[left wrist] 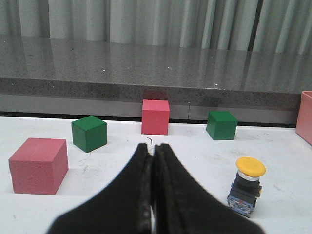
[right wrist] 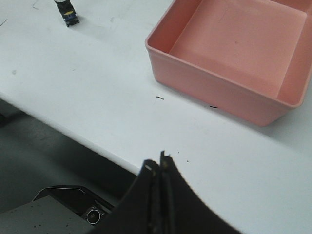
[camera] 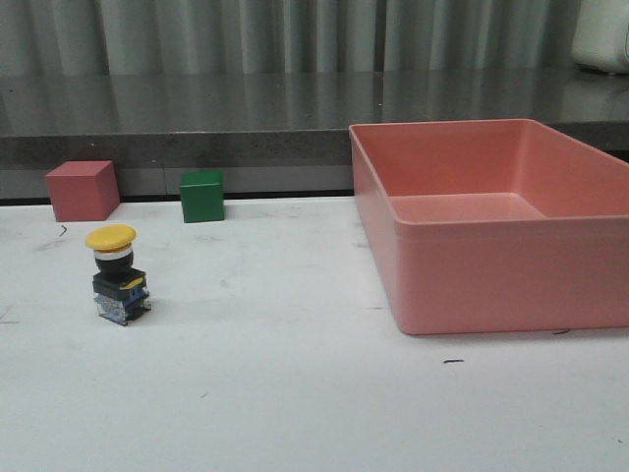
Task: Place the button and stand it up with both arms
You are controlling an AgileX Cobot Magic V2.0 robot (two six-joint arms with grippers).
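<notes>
While the button (camera: 118,277) stands upright on the table (camera: 295,393), neither arm is seen from the front. Left gripper (left wrist: 152,152) and right gripper (right wrist: 157,163) are pressed together, empty. The button's cap is cut off in the right wrist view.

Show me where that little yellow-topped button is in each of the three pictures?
Front view: the button stands upright on the table's left side, nearer than the cubes.
Left wrist view: it stands at lower right, beside the closed fingers.
Right wrist view: only its base shows, at the top edge.
Shared landmark: the pink bin.
</notes>
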